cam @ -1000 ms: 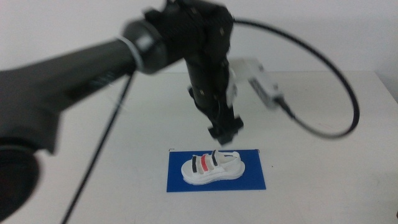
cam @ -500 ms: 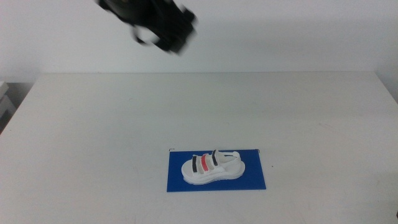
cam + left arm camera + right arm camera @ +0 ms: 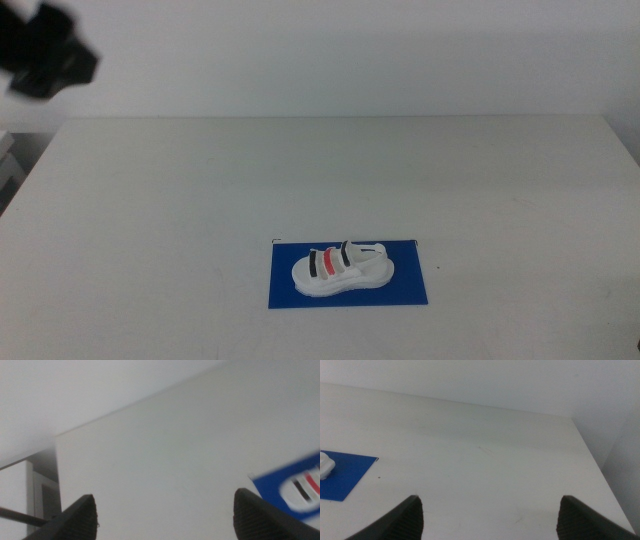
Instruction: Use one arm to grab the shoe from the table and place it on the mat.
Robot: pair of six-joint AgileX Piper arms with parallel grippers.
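The white shoe (image 3: 341,270) with two black straps and a red one lies on the dark blue mat (image 3: 410,285) near the front middle of the white table (image 3: 200,200). The left arm (image 3: 45,58) is a dark blur at the upper left corner of the middle view, far from the shoe. The left gripper (image 3: 167,517) is open and empty; its wrist view shows the mat (image 3: 275,485) and shoe (image 3: 302,489) at a distance. The right gripper (image 3: 490,517) is open and empty, out of the middle view; its wrist view shows the mat's corner (image 3: 345,475) and the shoe's end (image 3: 325,467).
The table's far edge meets a plain white wall (image 3: 350,60). The table's left edge (image 3: 30,170) and right edge (image 3: 625,150) are in view. A white cabinet (image 3: 20,495) stands beyond the table's corner.
The left arm has risen and swung back to the upper left, almost out of the middle view. The shoe and mat have not moved.
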